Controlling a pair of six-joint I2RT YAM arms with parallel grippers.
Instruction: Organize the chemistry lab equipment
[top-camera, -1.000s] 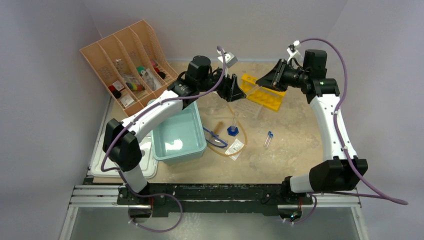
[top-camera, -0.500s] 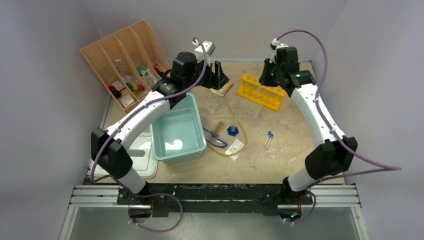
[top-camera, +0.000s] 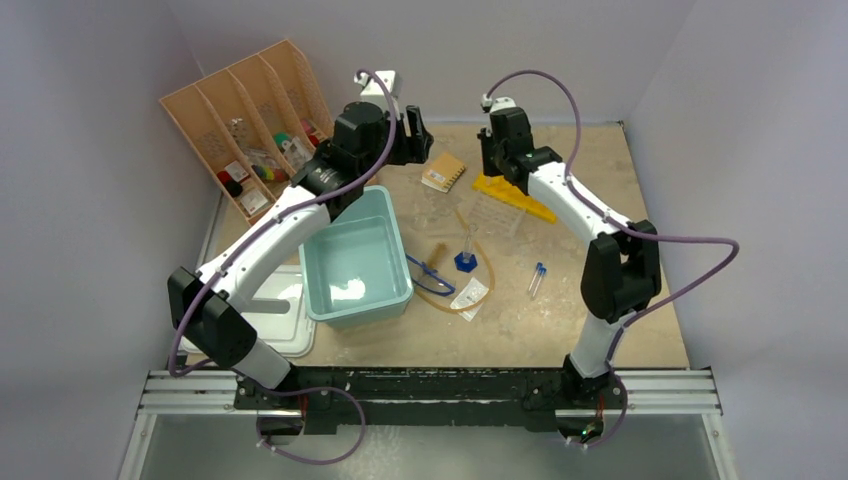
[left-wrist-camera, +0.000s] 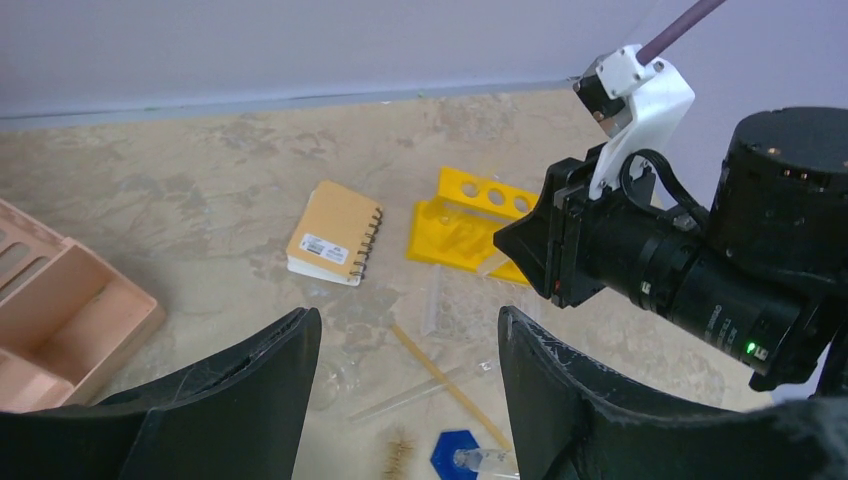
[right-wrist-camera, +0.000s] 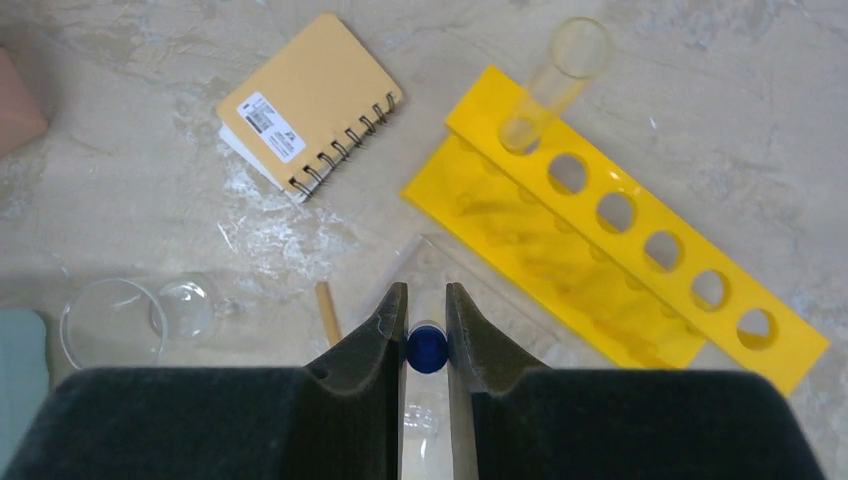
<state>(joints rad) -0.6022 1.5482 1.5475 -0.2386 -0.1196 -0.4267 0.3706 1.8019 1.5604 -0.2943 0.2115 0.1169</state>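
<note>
Right gripper (right-wrist-camera: 427, 292): clamped on a tube (right-wrist-camera: 427, 349); it hangs above the far side of the table (top-camera: 620, 330).
Tube: its blue cap is pinched between the two fingers (right-wrist-camera: 385, 330) and its clear body points out past their tips.
Rack (right-wrist-camera: 620, 255): yellow, with a row of holes, at 2 o'clock from the right fingers in the wrist view. A clear uncapped tube (right-wrist-camera: 560, 70) leans in its end hole.
Notebook (right-wrist-camera: 310, 100): closed, tan and spiral-bound, at 11 o'clock from the fingers and apart from the rack.
Tubing (right-wrist-camera: 327, 312): an amber end lies just at 9 o'clock of the fingers.
Glassware (right-wrist-camera: 112, 322): clear round pieces further out at 9 o'clock.
Left gripper (left-wrist-camera: 405, 330): fingers spread with nothing between them. In the top view it is in the air at 9 o'clock from the right gripper.
Tub (top-camera: 355, 255): pale teal, at 6 o'clock of the left gripper.
Organiser (top-camera: 250, 130): peach, at 9 o'clock of the left gripper, with small items in its slots.
Cylinder (top-camera: 465, 255): upright on its blue base, at 3 o'clock of the tub.
Brush (top-camera: 437, 252): just beside the cylinder at 9 o'clock.
Goggles (top-camera: 428, 277): at 7 o'clock of the cylinder, by the tub's near right corner.
Loose tube (top-camera: 538, 277): blue-capped, lying at 3 o'clock of the cylinder, well apart.
</note>
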